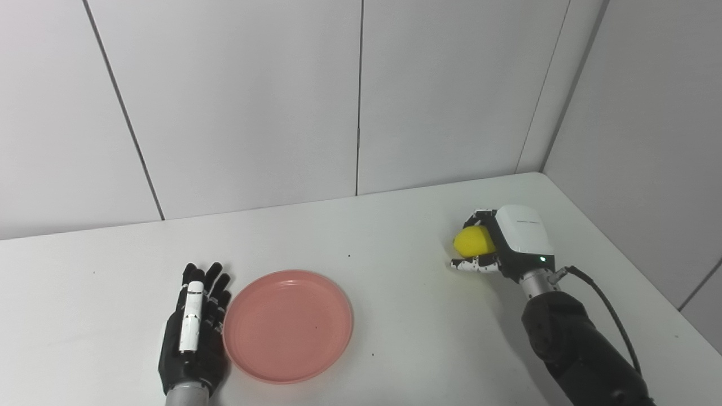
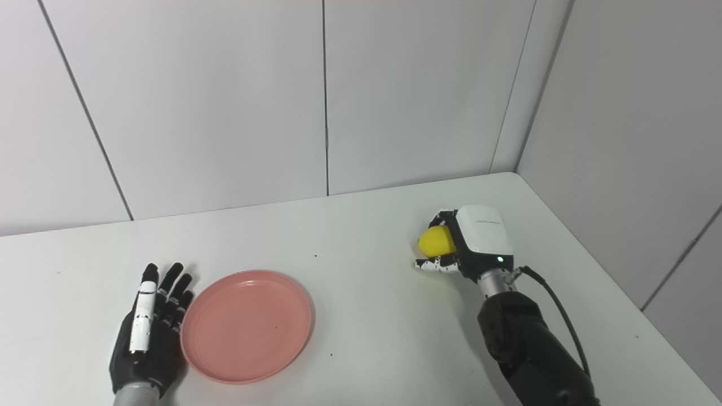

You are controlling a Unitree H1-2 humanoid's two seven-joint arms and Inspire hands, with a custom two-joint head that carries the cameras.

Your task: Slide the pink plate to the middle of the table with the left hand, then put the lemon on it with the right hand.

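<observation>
Fingers (image 1: pixel 472 265) of the right hand (image 1: pixel 510 242) are curling around the small yellow lemon (image 1: pixel 474 241) far right on the white tabletop (image 1: pixel 395 316), while the left hand (image 1: pixel 192 332), spread flat and empty, is touching the round pink plastic plate (image 1: pixel 287 324); lemon pickup seems underway, lift and carry leftward next.

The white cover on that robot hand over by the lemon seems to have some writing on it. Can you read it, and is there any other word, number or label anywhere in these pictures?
Back cover of the right robot hand: one faint grey line of print, too small and blurred to read.
Left robot hand, pink plate, lemon, table: no text, numbers or signs visible.
</observation>
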